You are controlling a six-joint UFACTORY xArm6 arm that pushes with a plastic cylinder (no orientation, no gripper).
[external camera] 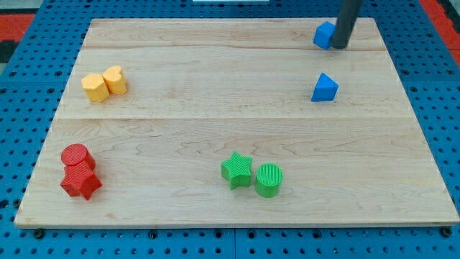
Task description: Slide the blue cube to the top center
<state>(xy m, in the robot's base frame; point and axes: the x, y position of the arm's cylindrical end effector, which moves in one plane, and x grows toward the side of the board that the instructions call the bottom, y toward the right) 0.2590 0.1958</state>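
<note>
The blue cube [323, 34] sits near the view's top right of the wooden board [215, 115]. My tip [339, 46] is at the cube's right side, touching or nearly touching it, and the rod hides the cube's right edge. A second blue block [324, 88], wedge-like in shape, lies below the cube on the view's right.
Two yellow blocks [103, 83] sit side by side at the view's upper left. A red cylinder [76, 155] and red star [81, 182] are at the lower left. A green star [237, 170] and green cylinder [269, 180] are at the bottom centre. Blue pegboard [29, 108] surrounds the board.
</note>
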